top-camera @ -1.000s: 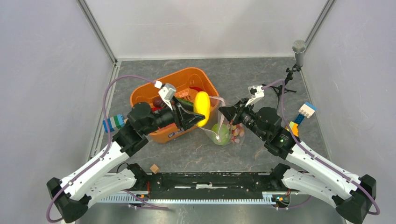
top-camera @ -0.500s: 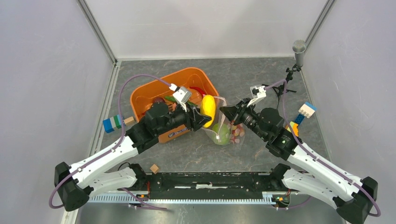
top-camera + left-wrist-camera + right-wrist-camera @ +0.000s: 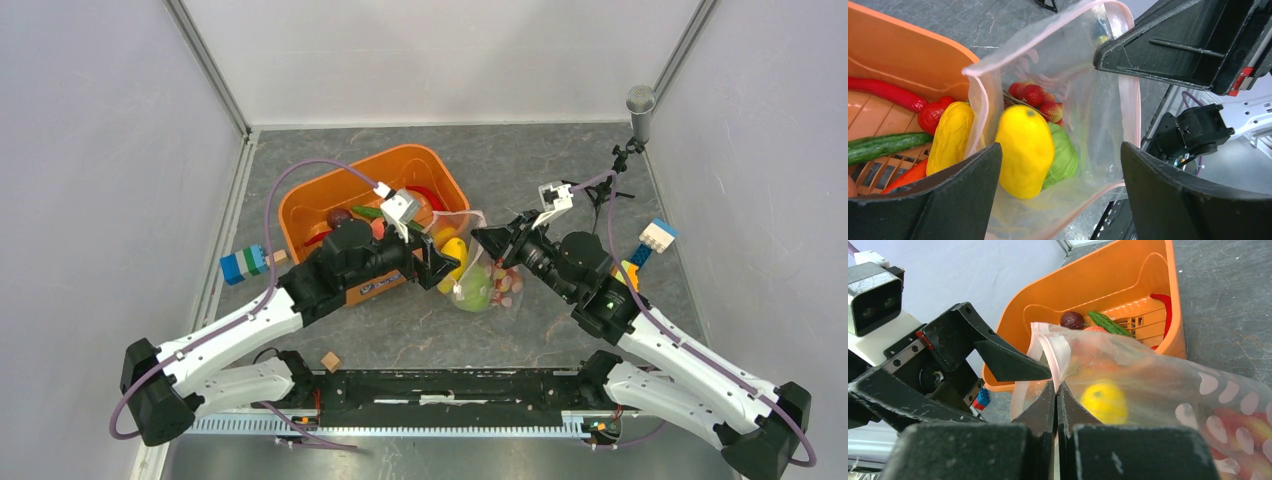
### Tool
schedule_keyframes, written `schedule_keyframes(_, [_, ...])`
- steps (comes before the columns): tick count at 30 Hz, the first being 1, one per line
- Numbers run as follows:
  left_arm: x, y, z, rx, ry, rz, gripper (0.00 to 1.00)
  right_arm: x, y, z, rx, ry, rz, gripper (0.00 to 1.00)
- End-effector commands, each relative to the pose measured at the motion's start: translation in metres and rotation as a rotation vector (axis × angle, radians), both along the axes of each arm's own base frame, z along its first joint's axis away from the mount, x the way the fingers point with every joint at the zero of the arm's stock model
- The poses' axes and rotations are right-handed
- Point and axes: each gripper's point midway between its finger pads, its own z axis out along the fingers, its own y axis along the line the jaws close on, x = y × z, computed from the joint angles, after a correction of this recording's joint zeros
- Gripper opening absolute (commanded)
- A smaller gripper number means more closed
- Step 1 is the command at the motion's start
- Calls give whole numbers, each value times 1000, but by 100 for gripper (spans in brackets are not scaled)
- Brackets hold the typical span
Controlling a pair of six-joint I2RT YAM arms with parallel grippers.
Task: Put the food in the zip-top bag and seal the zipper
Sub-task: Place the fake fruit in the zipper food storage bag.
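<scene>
Left jaws: spread wide, empty, over the zip-top bag [image 3: 1088,115]
Right jaws: clamped on the bag's rim; hold it high
Yellow piece [image 3: 1025,150]: inside; lift left arm straight out

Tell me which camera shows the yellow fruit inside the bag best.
Left wrist: it looks straight into the open zip-top bag at the whole yellow fruit. Top external shows only a small yellow patch; right wrist shows it blurred through the plastic.
</scene>
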Motion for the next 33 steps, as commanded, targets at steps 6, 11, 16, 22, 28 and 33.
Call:
schedule_keyframes(6, [-3, 22, 44, -42, -126, 48, 98, -2, -5, 24, 64, -64, -13, 0])
schedule_keyframes(11, [6, 54, 53, -36, -162, 197, 100, -1, -38, 50, 62, -159, -134, 0])
schedule_keyframes(16, [26, 101, 46, 21, -170, 455, 100, 0, -79, 53, 65, -181, -305, 1])
schedule_keyframes(22, [55, 145, 16, 192, -96, 711, 100, 6, -65, 35, -81, -120, -256, 0])
schedule_keyframes(28, [104, 187, -21, 252, 116, 859, 100, 6, -53, 30, -76, -137, -207, 1])
schedule_keyframes(33, [137, 217, -49, 293, 204, 1009, 100, 6, -47, 25, -94, -120, -179, 1])
